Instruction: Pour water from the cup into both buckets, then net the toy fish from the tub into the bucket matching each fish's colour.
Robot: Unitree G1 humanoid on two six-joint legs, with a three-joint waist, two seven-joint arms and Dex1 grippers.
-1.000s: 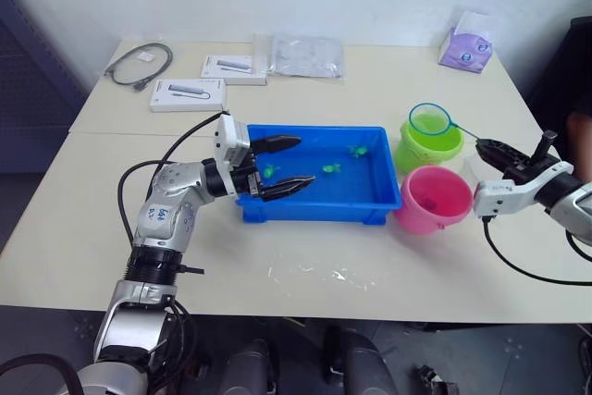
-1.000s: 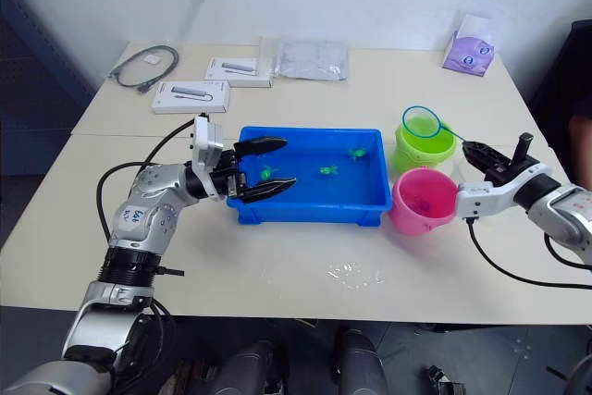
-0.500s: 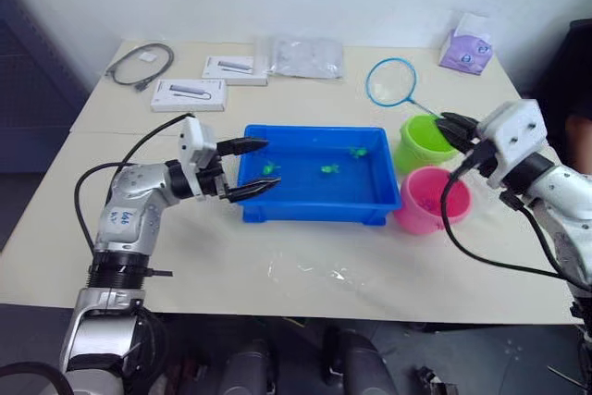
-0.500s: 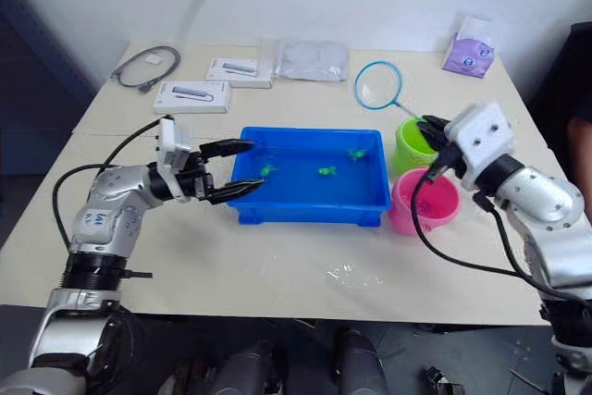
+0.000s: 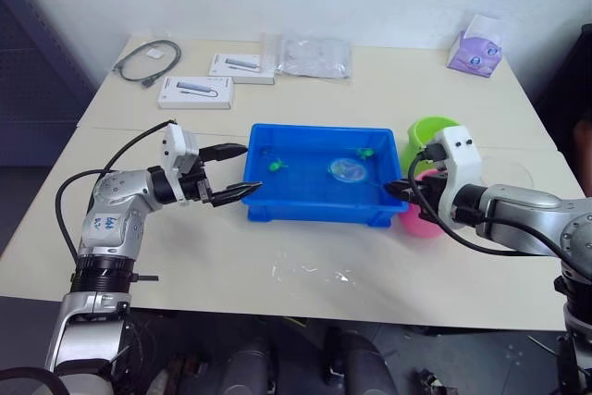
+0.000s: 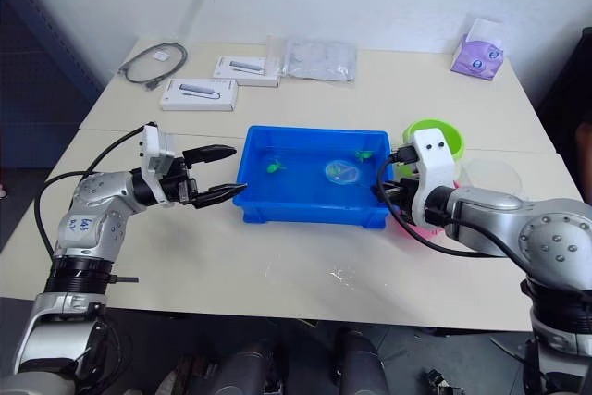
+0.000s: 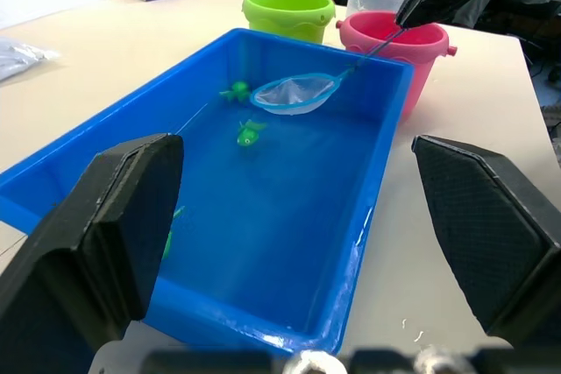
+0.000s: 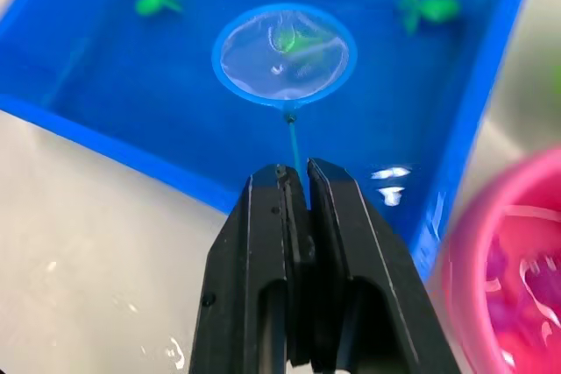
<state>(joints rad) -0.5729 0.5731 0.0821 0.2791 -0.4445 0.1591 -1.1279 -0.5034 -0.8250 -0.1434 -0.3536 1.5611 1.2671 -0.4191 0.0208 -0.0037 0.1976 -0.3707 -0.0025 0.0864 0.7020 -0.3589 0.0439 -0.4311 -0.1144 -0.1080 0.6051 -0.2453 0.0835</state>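
The blue tub [image 5: 314, 213] holds water and small green toy fish [image 5: 274, 165] [image 5: 364, 153]. The net's blue-rimmed hoop [image 5: 347, 169] lies low in the tub over another green fish [image 8: 285, 38]. My right gripper [image 5: 398, 190] is shut on the net's thin handle at the tub's right end, in front of the pink bucket [image 5: 424, 226]. The green bucket [image 5: 435, 127] stands behind the pink one, and the clear cup [image 6: 490, 173] is to their right. My left gripper [image 5: 250, 168] is open at the tub's left end, holding nothing.
At the back of the table lie a coiled grey cable [image 5: 143, 60], two white boxes [image 5: 192, 92] [image 5: 244, 67], a clear bag [image 5: 314, 55] and a purple tissue pack [image 5: 476, 46]. Spilled water [image 5: 310, 273] glints in front of the tub.
My right arm has swung the net from above the green bucket down into the tub. My left gripper has drawn back left, off the tub.
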